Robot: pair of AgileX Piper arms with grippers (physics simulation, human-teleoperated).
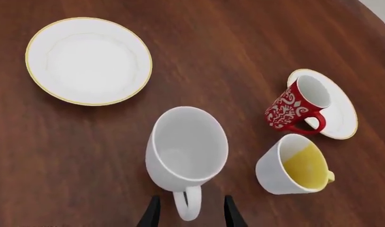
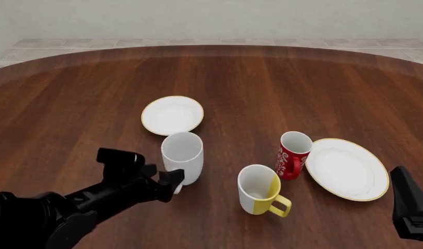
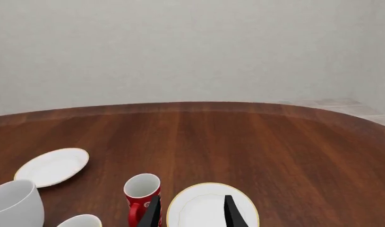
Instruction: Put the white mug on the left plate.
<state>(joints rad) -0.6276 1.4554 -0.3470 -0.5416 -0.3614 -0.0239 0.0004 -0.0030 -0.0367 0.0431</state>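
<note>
White and plain, the tall cylindrical mug [image 2: 182, 163] stands on the wooden table [image 2: 267, 83] just near of the small gold-rimmed plate [image 2: 172, 115], its handle between the left gripper's [image 1: 191, 213] parted, unclosed fingers, so lifting remains.

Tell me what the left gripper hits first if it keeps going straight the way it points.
The left gripper would first meet the white mug's handle, which sits between its open fingers in the left wrist view, then the white mug itself. The small plate lies beyond it; depth is uncertain.
</note>
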